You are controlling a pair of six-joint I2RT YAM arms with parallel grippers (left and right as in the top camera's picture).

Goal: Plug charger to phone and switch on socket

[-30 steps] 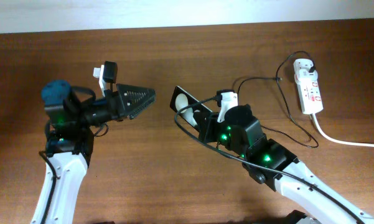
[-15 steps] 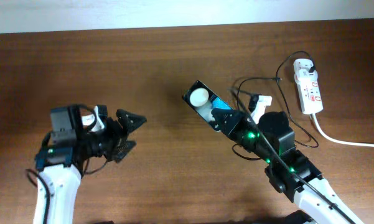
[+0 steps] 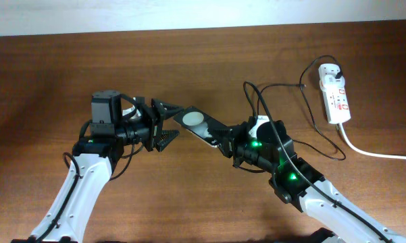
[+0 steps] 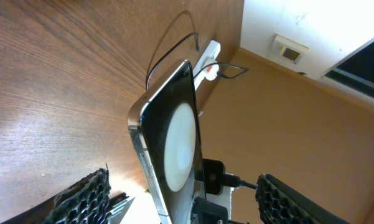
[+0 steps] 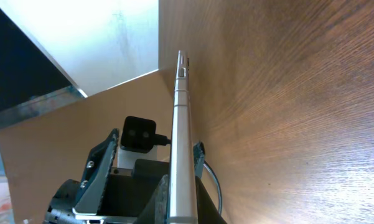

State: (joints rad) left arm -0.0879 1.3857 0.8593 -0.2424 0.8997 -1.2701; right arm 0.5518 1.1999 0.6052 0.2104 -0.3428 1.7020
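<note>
The phone, black with a white round patch, is held off the table by my right gripper, which is shut on its right end. In the right wrist view the phone shows edge-on between the pads. My left gripper is open, and its fingers straddle the phone's free left end. In the left wrist view the phone stands between the two spread fingers, apart from both. The charger cable runs from the socket and loops behind my right arm. Its tip is hidden.
The socket's thick white cord trails off to the right edge. The thin black cable also loops on the table at the right. The socket and cable show far off in the left wrist view. A pale wall borders the table's far edge.
My right gripper has swung the phone left and lower toward the left arm. My left arm has moved right, and its open fingers now bracket the phone's end.
</note>
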